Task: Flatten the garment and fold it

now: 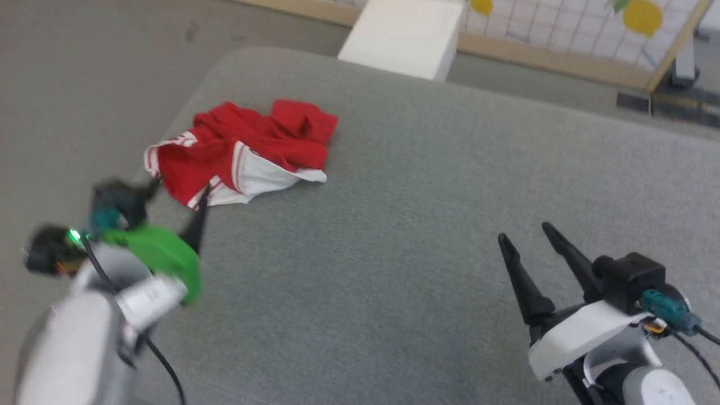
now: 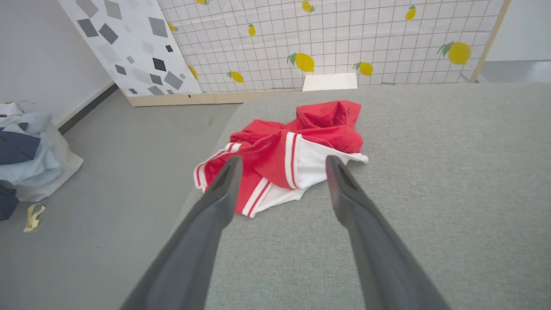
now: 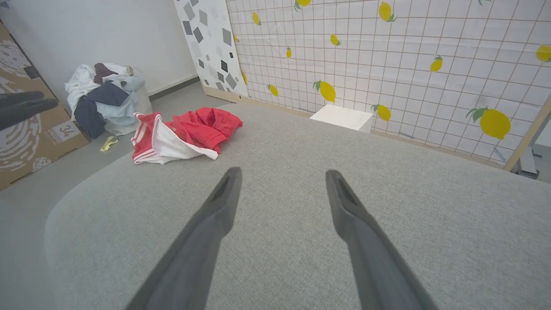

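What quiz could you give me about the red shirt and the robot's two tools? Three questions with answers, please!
1. True or false: the garment lies neatly folded on the grey surface.
2. Pick one: which is nearer the garment? A, the left tool. B, the right tool.
3. Fill the gap: both tools have their fingers spread ____, holding nothing.

Key: 1 false, it is a crumpled heap; 2 A; 3 open.
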Controlling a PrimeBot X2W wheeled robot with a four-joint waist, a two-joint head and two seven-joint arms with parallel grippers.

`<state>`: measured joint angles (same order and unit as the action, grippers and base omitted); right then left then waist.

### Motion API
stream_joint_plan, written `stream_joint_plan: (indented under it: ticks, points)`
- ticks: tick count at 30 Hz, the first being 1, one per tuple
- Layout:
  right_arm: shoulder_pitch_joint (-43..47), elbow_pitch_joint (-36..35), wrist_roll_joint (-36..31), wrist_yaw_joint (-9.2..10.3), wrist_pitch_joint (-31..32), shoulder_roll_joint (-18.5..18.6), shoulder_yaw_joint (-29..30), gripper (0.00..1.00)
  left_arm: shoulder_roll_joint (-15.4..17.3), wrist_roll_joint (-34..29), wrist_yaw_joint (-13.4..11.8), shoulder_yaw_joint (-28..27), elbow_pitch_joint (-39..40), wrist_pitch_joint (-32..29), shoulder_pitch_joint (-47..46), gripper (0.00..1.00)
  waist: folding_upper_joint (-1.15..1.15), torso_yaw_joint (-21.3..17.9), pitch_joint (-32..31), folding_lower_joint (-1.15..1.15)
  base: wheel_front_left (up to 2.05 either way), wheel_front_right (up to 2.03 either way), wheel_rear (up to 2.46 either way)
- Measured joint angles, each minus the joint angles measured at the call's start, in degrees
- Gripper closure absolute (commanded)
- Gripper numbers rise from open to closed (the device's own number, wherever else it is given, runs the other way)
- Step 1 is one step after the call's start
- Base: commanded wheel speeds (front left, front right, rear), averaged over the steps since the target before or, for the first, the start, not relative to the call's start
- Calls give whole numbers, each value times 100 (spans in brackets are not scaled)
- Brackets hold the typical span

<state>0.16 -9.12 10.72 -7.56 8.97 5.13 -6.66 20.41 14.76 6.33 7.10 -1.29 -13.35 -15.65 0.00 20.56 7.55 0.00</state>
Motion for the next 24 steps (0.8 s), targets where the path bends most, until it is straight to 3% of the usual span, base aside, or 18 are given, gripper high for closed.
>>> stream_joint_plan:
  ticks: [5,8,24]
  points:
    - [-133,-259,-64,0,75,155,65,0,522,575,74,23,-591,-497,-1044,0,0,-184,413,1,0,0,0]
    - [-226,-365,-100,-1,109,199,111,0,649,826,76,151,-1214,-787,-1510,0,0,-319,679,1,0,0,0]
    - [-237,-710,-304,-1,110,285,316,0,528,862,101,746,-3439,-642,-2626,0,0,-894,1621,1,0,0,0]
